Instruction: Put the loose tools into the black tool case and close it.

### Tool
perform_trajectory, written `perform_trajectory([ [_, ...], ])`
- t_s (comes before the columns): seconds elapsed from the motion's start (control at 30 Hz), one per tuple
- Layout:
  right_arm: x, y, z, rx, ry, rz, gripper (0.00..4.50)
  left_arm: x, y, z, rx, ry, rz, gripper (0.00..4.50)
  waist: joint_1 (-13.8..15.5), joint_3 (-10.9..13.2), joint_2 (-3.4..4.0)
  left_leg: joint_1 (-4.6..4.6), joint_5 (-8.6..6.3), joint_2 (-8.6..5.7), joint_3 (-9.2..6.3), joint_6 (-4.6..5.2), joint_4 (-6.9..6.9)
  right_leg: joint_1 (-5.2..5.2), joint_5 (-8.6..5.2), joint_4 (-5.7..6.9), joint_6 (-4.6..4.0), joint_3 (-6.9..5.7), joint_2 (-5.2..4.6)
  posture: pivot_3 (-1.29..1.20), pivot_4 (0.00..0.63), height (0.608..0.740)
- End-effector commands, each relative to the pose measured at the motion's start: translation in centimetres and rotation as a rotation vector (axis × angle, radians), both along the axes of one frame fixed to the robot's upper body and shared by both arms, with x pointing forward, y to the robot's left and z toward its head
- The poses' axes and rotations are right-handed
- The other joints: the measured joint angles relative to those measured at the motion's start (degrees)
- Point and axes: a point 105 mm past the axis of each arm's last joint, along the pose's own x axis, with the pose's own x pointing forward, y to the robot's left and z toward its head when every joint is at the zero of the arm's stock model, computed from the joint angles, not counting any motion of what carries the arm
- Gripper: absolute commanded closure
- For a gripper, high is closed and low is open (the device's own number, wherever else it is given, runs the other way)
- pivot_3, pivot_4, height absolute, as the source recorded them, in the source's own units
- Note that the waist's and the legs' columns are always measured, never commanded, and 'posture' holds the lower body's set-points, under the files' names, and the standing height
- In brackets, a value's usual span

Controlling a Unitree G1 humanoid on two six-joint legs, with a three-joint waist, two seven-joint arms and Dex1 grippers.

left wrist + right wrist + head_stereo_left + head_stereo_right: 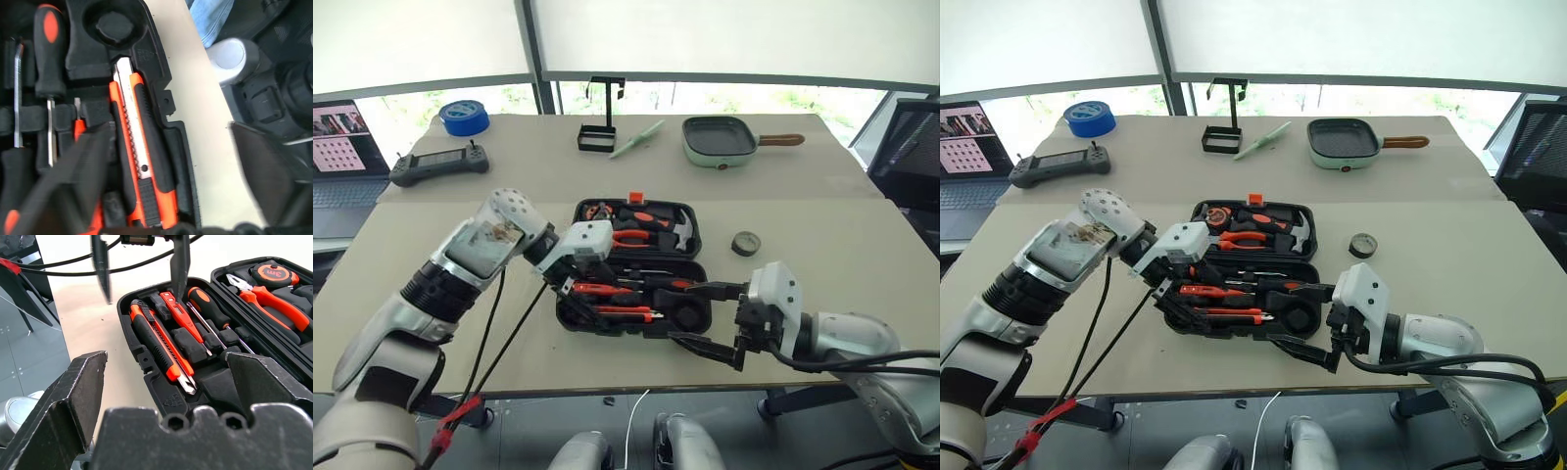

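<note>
An open black tool case [636,264] lies near the middle of a beige surface [822,255], a little toward its front edge, its two halves spread flat. The far half holds orange-handled pliers [631,237], a steel hammer [680,233] and a small tape measure [274,271]. The near half holds an orange-and-black utility knife [159,340] along its front rim, a slim all-orange tester screwdriver [181,316] beside it, and an orange-and-black-handled screwdriver [208,306] next to that; a round recess [685,313] sits at its right end.

The left hand [570,284] hangs over the left end of the near half, its two black fingers [180,264] apart and holding nothing, tips just above the tester screwdriver and the knife. The right hand [710,315] is at the front right corner of the case, level with the surface, its fingers spread wide with nothing between them.

A small dark grey tape roll [745,243] lies loose on the surface to the right of the case, well apart from it. Along the far edge stand a black wire stand [600,127], a pale green square pan [720,140] and, near the far left corner, a big blue tape roll [464,117] and a handheld controller [438,163].
</note>
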Motion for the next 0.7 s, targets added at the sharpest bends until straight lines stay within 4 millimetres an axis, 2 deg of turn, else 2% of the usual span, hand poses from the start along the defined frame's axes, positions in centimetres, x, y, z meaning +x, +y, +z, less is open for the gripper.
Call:
perform_trajectory([
  [0.03,-0.1,0.3,1.0,0.005,-0.052,0.023,0.0,0.1,0.5,-0.9,0.038,-0.054,-0.025,2.22,-0.02,0.0,0.0,-0.01,0.0,0.0,0.0,0.0,0.0,0.0,0.0,0.0,0.0,0.0,0.0,0.0,0.15,0.74],
  [0.17,-0.2,0.3,1.0,0.004,-0.051,0.022,0.0,0.3,0.4,-1.9,0.053,-0.067,-0.036,3.77,0.23,0.0,0.0,-0.06,0.0,0.0,-0.01,0.0,0.03,-0.01,0.01,-0.01,0.01,-0.01,0.0,0.0,0.15,0.74],
  [0.23,-0.2,0.3,1.0,0.004,-0.048,0.02,0.0,0.2,0.4,-2.0,0.057,-0.06,-0.043,4.4,0.27,0.0,0.0,-0.08,0.0,0.0,-0.01,0.01,0.05,-0.01,0.02,-0.01,0.03,-0.01,0.0,0.0,0.15,0.74],
  [0.53,-0.2,0.3,1.0,0.009,-0.047,0.013,0.0,0.0,1.1,-3.4,0.134,-0.064,-0.062,4.46,0.13,0.0,0.0,-0.1,0.0,0.0,-0.01,0.01,0.06,-0.04,0.02,0.0,0.03,0.0,0.0,0.0,0.15,0.74],
  [0.7,-0.1,0.3,1.0,0.014,-0.046,0.01,0.0,1.0,1.6,-6.2,0.24,-0.2,-0.097,4.46,0.1,-0.03,0.02,-0.03,0.0,0.0,0.0,0.01,0.05,0.02,0.02,0.01,0.03,0.02,0.0,0.0,0.15,0.74],
])
